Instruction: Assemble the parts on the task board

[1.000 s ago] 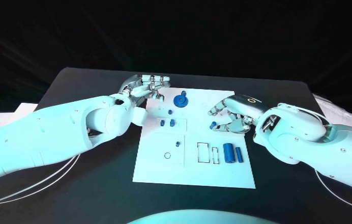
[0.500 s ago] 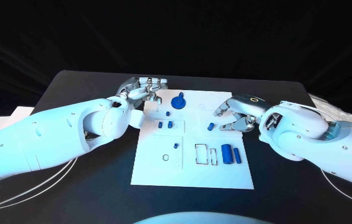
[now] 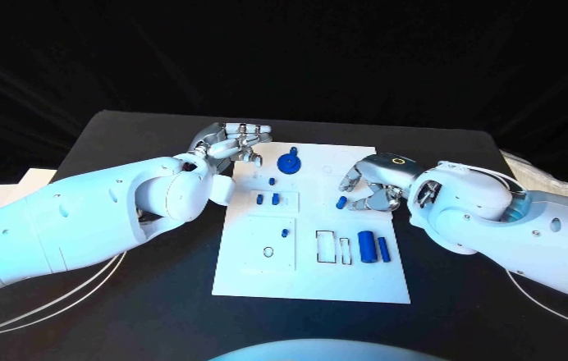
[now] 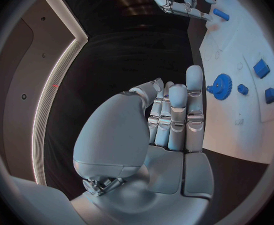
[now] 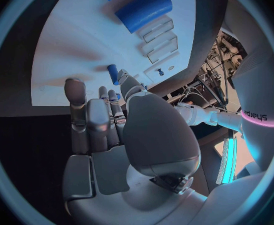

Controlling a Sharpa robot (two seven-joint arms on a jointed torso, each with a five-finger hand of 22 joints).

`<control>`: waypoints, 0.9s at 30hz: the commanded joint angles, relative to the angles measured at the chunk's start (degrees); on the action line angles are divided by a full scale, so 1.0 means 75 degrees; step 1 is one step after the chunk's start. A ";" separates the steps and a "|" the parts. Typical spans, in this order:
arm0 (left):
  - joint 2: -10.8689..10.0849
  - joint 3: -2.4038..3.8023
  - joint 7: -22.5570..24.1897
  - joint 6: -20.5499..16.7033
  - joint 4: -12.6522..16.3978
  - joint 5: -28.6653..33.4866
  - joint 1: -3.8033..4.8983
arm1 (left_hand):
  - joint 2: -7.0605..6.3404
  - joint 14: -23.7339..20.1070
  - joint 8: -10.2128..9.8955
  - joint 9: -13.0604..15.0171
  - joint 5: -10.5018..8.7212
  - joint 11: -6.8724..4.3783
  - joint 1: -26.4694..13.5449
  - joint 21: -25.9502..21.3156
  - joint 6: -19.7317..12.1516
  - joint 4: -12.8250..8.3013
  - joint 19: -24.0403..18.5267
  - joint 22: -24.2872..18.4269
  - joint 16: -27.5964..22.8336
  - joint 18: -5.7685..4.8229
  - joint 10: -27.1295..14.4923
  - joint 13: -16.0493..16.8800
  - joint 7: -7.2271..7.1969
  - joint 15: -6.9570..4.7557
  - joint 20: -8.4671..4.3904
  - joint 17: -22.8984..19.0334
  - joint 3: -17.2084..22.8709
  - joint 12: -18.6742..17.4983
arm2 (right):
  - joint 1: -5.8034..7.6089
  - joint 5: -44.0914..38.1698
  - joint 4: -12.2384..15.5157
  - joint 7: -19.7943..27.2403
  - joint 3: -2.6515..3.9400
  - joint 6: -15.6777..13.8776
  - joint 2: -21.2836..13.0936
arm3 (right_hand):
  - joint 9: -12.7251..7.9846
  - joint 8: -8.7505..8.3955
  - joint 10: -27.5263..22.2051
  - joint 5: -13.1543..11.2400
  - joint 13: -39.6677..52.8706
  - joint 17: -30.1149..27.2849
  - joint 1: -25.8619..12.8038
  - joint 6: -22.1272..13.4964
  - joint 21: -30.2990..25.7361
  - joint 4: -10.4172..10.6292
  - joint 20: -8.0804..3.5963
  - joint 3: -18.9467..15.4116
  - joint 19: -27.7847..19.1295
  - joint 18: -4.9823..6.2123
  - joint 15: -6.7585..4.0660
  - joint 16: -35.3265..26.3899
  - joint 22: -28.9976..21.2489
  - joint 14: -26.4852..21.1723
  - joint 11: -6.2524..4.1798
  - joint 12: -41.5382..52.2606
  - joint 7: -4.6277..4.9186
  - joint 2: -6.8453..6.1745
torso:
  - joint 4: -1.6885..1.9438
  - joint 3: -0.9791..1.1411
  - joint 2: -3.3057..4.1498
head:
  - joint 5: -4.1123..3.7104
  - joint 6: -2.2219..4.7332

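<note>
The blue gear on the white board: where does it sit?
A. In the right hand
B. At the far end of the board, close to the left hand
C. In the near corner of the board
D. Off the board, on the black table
B. The blue gear sits at the far end of the white board, close to the fingertips of the left hand.

You saw a white task board (image 3: pixel 355 275) on a black table (image 3: pixel 142 312). The parts on it were blue: a round gear (image 3: pixel 290 163), small blocks (image 3: pixel 270 198), and two tubes (image 3: pixel 374 247). Thin dark outlines (image 3: pixel 334 246) marked its slots. Both hands, left hand (image 3: pixel 232 142) and right hand (image 3: pixel 373 185), were shiny silver on white arms.
</note>
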 commanded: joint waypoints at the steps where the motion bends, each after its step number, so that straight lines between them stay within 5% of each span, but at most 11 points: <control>1: 0.0021 0.0005 0.0025 0.0151 0.0004 0.0025 -0.0006 | 0.0030 -0.0037 0.0053 -0.0003 -0.0022 -0.0002 -0.0031 -0.0045 -0.0044 -0.0041 -0.0024 -0.0013 -0.0032 0.0135 -0.0063 0.0010 0.0005 -0.0008 0.0039 -0.0008 0.0000 0.0025 | -0.0019 -0.0215 -0.0055 0.0063 -0.0004 0.0258 0.0061 | 0.0008 0.0020 0.0069 0.0025 -0.0009 -0.0021 0.0010 0.0065 0.0032 -0.0035 0.0001 -0.0012 0.0057 0.0031 0.0007 -0.0020 0.0015 0.0129 0.0012 0.0024 0.0001 0.0117 | 0.0000 0.0003 -0.0003 | 0.0015 -0.0026; 27: 0.0023 0.0005 0.0016 0.0159 0.0003 0.0025 -0.0018 | 0.0030 -0.0037 0.0053 -0.0003 -0.0022 -0.0002 -0.0031 -0.0045 -0.0044 -0.0041 -0.0024 -0.0013 -0.0032 0.0135 -0.0063 0.0010 0.0005 -0.0008 0.0039 -0.0008 0.0000 0.0025 | -0.0119 -0.0278 -0.0345 0.0162 -0.0008 0.0342 0.0372 | 0.0015 0.0040 0.0511 -0.0111 -0.0024 0.0117 0.0126 0.0432 0.0274 -0.0019 0.0046 0.0230 0.0291 -0.0031 0.0014 0.0092 0.0362 0.0189 0.0038 0.0023 0.0049 0.0352 | -0.0004 0.0004 -0.0008 | 0.0070 -0.0084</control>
